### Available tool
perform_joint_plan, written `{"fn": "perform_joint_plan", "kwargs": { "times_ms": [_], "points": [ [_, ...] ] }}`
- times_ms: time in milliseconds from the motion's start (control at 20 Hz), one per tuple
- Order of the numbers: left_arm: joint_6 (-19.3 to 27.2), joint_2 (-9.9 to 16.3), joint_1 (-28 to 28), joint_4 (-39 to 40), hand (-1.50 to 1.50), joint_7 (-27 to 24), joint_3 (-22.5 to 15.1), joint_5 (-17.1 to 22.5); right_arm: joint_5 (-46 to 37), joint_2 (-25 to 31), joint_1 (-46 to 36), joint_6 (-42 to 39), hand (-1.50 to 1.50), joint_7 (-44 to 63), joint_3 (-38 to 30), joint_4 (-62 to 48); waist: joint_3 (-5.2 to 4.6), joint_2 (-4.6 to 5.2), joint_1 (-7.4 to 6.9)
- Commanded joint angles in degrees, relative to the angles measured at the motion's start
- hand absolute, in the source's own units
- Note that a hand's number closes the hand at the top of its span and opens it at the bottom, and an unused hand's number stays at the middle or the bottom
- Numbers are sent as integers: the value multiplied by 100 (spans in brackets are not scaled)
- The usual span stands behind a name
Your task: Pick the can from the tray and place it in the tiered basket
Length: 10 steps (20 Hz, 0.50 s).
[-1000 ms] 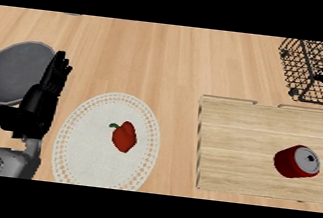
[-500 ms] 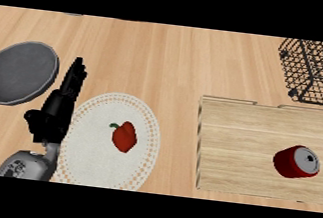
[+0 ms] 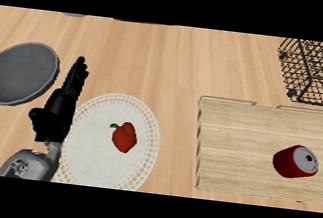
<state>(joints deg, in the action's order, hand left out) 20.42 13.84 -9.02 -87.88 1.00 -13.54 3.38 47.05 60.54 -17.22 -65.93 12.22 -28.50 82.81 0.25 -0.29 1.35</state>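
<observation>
While the red can [image 3: 296,162] stands upright on the wooden tray [image 3: 265,138], its silver top facing up, nothing is touching it. That tray sits at the right of the worktop [image 3: 170,56], close to the near edge, and the can rests in the tray's right half, nearer the front rim than the back one. Beyond the tray, at the far right corner of the worktop, stands the black wire tiered basket [image 3: 319,71], apart from the tray and only partly in view. The left hand [image 3: 59,107] shows near the left of the worktop, coming up from the near edge on its grey forearm [image 3: 28,166]; its fingers [image 3: 76,73] are straight and together, pointing toward the far edge, and they hold nothing. It lies between a dark grey frying pan [image 3: 17,73] at the left edge and a white round plate [image 3: 96,118], overlapping the plate's left rim. A red pepper [image 3: 124,136] with a small green stem rests near the middle of that plate. The right hand does not appear in the head view.
</observation>
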Motion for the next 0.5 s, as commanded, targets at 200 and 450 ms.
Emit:
{"fn": "perform_joint_plan", "kwargs": {
  "times_ms": [200, 450],
  "points": [
    [92, -174, -185, 99, 0, 37, -114, -174, -1964, -382, -4, -929, -150, -99, -404, 1937, 0, 43, -81],
    [276, -411, 19, 88, 0, -46, -310, -408, -2640, -945, 519, -1124, -150, -354, -537, 2733, -8, 27, -71]
  ]
}}
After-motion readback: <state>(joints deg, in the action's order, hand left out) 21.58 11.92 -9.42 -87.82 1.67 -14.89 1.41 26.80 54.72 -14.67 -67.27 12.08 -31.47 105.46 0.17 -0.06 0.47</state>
